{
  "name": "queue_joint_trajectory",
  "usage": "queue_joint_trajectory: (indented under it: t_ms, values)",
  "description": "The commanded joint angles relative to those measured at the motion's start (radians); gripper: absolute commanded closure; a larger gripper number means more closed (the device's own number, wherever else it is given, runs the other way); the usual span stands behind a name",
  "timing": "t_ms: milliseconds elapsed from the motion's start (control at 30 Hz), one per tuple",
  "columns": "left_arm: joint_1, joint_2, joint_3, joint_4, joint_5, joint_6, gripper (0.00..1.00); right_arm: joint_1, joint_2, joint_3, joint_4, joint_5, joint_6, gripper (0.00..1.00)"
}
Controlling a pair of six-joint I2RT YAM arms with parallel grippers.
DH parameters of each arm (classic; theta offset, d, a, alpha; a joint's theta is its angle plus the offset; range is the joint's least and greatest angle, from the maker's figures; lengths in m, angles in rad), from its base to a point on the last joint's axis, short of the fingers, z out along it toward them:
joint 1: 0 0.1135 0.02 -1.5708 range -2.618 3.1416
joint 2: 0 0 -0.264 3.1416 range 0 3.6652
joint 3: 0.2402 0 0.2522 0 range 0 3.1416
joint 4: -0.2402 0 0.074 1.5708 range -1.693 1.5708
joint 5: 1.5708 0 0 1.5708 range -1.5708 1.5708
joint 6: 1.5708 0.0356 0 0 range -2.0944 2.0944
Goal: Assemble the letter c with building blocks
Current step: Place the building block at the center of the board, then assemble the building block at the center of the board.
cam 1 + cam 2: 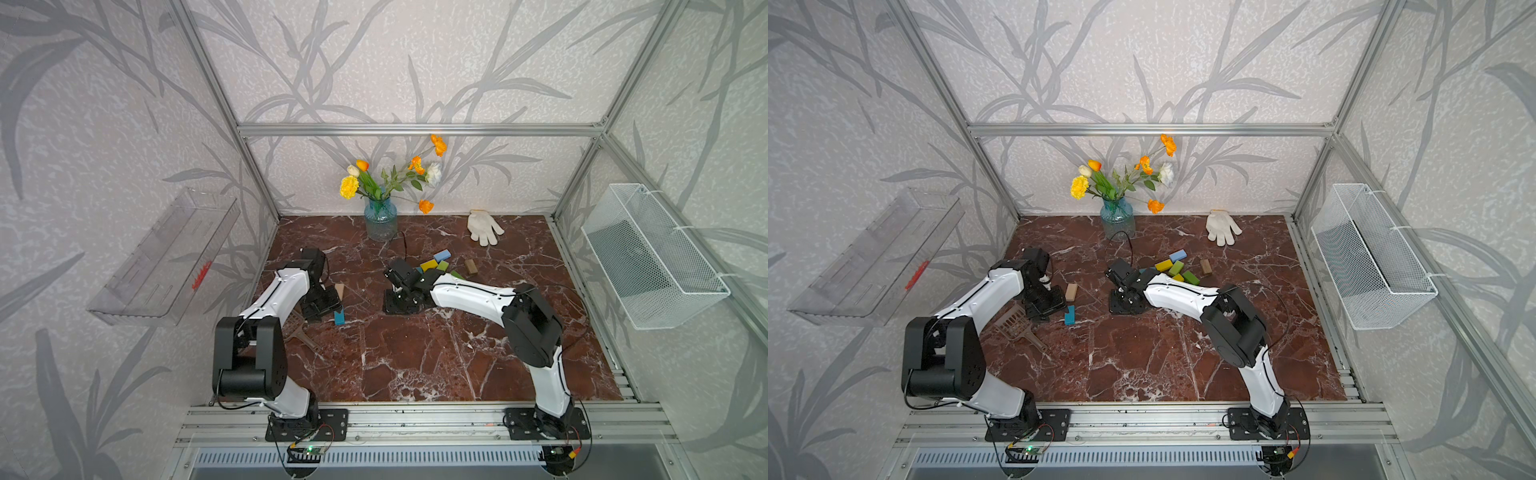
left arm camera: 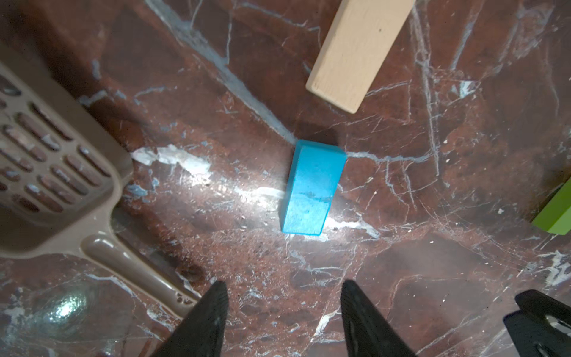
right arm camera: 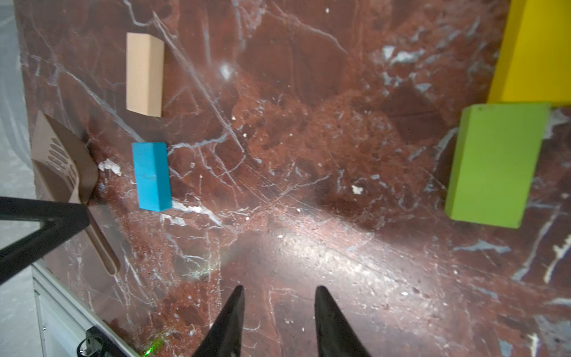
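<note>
While both claws hang parted and empty, the blocks (image 1: 1176, 268) lie loose on the marble table (image 3: 309, 139).
Left claw (image 2: 282, 290) — one teal block (image 2: 312, 188) just ahead of its tips, one tan block (image 2: 355, 52) beyond, one slotted scoop (image 2: 55, 173) to the side. Right claw (image 3: 279, 290), gap narrower — open marble ahead, one green block (image 3: 494, 167) and one yellow block (image 3: 537, 49) close together off to the side. Red marks on the wall tray (image 1: 166, 257): too small to read.
</note>
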Motion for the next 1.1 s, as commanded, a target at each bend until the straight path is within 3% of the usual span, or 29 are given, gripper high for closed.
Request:
queue_joint_trajectory:
  t_ms: [0, 333, 1067]
  values:
    - [-0.015, 0.033, 0.017, 0.042, -0.032, 0.046, 0.43, -0.009, -0.032, -0.018, -0.007, -0.021, -0.022, 0.62]
    - [-0.019, 0.09, 0.001, 0.144, 0.007, 0.066, 0.47, -0.013, -0.039, -0.05, 0.015, -0.048, -0.016, 0.62]
    - [-0.034, 0.194, 0.02, 0.163, 0.028, 0.096, 0.52, -0.031, -0.074, -0.135, 0.144, -0.138, 0.038, 0.62]
